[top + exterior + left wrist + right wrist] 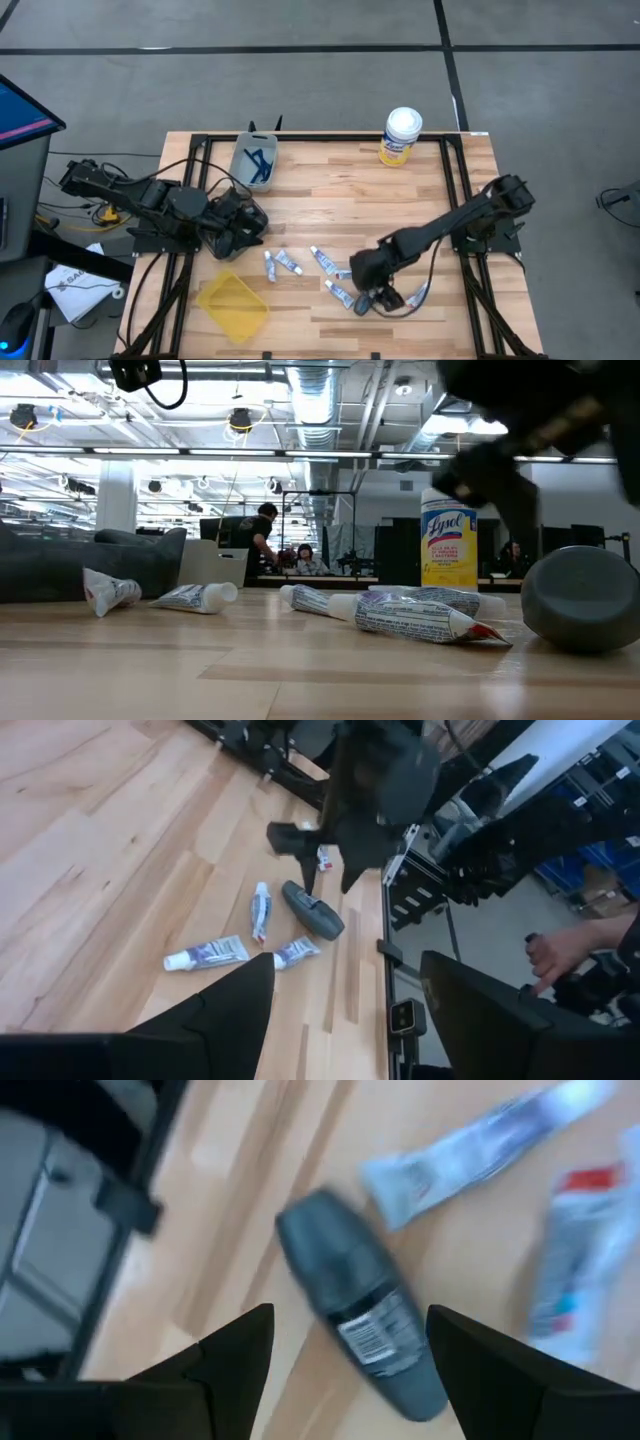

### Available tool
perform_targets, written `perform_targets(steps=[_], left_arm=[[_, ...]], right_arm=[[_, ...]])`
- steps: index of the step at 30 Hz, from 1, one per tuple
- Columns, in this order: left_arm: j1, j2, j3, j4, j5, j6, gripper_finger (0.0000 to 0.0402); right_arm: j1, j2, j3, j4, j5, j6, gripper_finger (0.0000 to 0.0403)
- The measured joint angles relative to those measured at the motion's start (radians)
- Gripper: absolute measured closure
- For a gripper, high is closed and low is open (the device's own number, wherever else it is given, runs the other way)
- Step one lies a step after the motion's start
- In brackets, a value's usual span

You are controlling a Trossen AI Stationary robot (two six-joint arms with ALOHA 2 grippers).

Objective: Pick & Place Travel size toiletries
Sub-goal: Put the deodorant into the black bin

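Overhead, the right pincer (372, 293) hangs above the dark grey oval piece (361, 304); the left pincer (240, 225) waits well apart. Wrist-on, the right pincer's fingers (235, 1365) stand apart, the piece (360, 1315) between them, long axis slanting across the gap.

Bare wood (330, 190) mid-table — tubes (283, 262) and yellow tray (233, 305) crowd the front.

Overhead, table-level, two wrists, all sharing tubes (331, 262).
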Motion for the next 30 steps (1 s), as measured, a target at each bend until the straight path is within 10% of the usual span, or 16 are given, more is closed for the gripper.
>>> perform_targets(steps=[30], left_arm=[[0.0,0.0,-0.001,-0.001,0.003,0.041,0.0164]], right_arm=[[0.044,0.167,0.043,-0.061,0.179,0.121,0.0226]])
